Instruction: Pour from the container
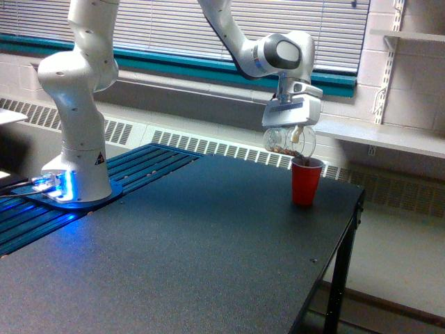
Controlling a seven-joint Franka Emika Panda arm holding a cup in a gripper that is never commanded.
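Observation:
A clear container [288,141] with brownish granular contents hangs tipped on its side just above the rim of a red cup [305,181]. My gripper [292,129] is shut on the container, holding it from above. The container's mouth points toward the exterior view's right, over the red cup, which stands upright near the table's far right corner. Brown material shows at the red cup's rim.
The dark table [174,257] ends at an edge on the exterior view's right, close to the red cup. The arm's white base [76,139] stands at the left on a blue-lit plate. A radiator and window blinds run behind the table.

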